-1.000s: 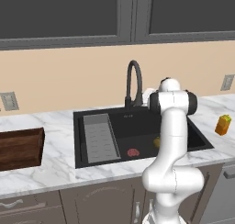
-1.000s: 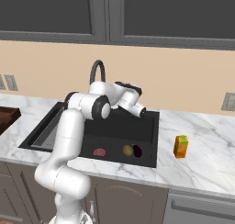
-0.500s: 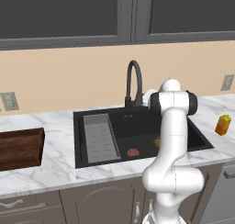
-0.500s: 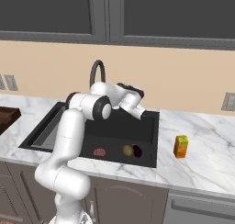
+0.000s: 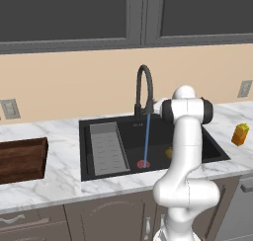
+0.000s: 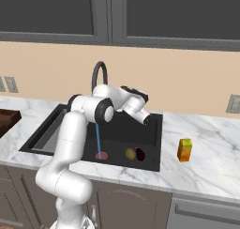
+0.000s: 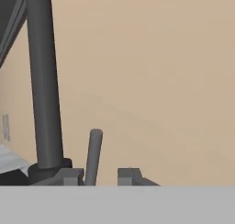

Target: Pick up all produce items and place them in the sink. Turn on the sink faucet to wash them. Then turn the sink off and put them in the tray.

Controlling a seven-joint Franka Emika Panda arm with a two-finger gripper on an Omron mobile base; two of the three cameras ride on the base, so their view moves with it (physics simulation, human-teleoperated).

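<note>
The black sink faucet [image 5: 143,89] [image 6: 99,75] [image 7: 43,81] runs a thin blue stream of water [image 5: 147,136] [image 6: 98,139] into the sink [image 5: 99,126] [image 6: 152,129]. In the hand view my gripper [image 7: 98,176] straddles the faucet's small side lever [image 7: 94,154], jaws slightly open. The lever stands against the left finger, with a gap to the right one. The olive-yellow produce item [image 6: 130,153] [image 5: 169,152] and the dark purple one [image 6: 140,154] lie side by side on the sink floor. The brown tray [image 5: 20,158] [image 6: 7,118] sits on the counter to the left.
A flat red disc [image 5: 143,163] [image 6: 101,155] lies under the stream. A grey ribbed rack [image 5: 106,147] lines the sink's left side. An orange block with a green top [image 5: 240,134] [image 6: 185,149] stands on the marble counter to the right. Dark cabinets hang above.
Water now falls from the spout, where none showed before. The arm has barely moved by the faucet base.
</note>
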